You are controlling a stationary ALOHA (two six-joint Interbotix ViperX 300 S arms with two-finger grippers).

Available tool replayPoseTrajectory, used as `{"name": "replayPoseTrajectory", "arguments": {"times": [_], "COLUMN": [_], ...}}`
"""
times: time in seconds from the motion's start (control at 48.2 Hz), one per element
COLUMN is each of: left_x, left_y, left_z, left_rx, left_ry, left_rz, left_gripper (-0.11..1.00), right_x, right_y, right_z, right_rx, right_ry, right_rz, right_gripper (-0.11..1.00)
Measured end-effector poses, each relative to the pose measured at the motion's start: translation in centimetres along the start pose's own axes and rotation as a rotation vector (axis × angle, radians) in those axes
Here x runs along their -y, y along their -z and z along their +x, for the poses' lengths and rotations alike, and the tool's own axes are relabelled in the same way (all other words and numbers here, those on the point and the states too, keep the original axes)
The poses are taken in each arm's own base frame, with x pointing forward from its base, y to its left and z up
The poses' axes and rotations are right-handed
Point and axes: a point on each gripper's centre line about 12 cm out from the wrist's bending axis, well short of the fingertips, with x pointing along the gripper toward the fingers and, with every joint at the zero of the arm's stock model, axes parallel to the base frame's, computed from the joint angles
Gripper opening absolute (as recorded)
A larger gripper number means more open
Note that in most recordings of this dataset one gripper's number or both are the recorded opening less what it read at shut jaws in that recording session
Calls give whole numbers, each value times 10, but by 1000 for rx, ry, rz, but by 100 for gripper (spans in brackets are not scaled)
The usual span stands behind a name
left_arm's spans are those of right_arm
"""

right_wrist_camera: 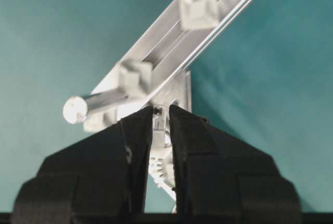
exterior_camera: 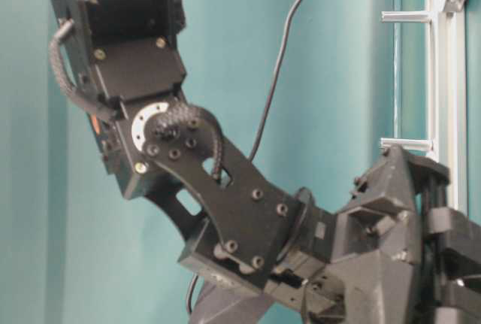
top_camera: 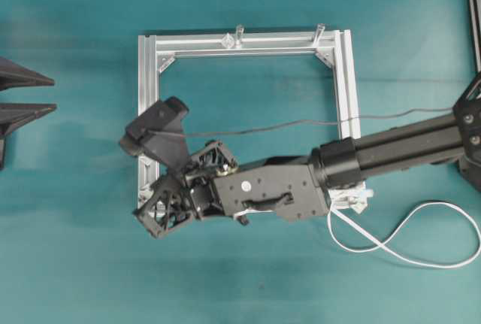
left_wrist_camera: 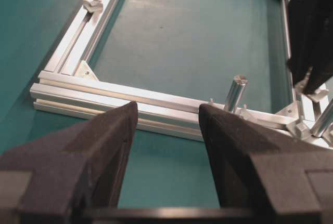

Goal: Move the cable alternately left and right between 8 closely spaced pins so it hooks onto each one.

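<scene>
My right gripper point(right_wrist_camera: 160, 116) pinches the cable's point(top_camera: 406, 243) plug at the frame's point(top_camera: 148, 91) near-left corner to start threading; slack loops near-right on the counter. Left gripper point(left_wrist_camera: 167, 125) waits, jaws spread.

A black robot arm point(exterior_camera: 173, 151) fills most of the table-level view, running from the upper left down toward the lower right against the teal table surface point(exterior_camera: 331, 76). A ribbed black hose point(exterior_camera: 64, 76) loops along its upper left side, and a silver ring with screws point(exterior_camera: 146, 125) sits at a joint. A thin dark wire point(exterior_camera: 282, 46) rises from behind the arm toward the top edge. To the right of the arm stands an aluminium frame rail point(exterior_camera: 443, 98), seen on end, with two metal posts point(exterior_camera: 406, 16) projecting from it toward the arm (the lower post lies just above the black wrist housing point(exterior_camera: 391, 226)). The arm's gripper is partly visible at the lower right.
</scene>
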Motion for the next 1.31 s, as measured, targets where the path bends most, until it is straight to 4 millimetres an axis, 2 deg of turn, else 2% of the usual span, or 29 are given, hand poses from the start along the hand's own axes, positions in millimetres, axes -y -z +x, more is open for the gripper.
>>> {"name": "replayPoseTrajectory", "arguments": {"times": [0.705,1.307], "left_x": [0,0], "left_y": [1,0], "left_z": [0,0], "left_rx": [-3,0], "left_ry": [0,0], "left_rz": [-2,-2], "left_gripper": [54,54], "right_x": [-11,-10], "right_y": [13,12], "right_z": [-5,-5], "right_rx": [-10,-9], "right_ry": [-24,-21], "right_rz": [-17,-19], "right_gripper": [12,12]}}
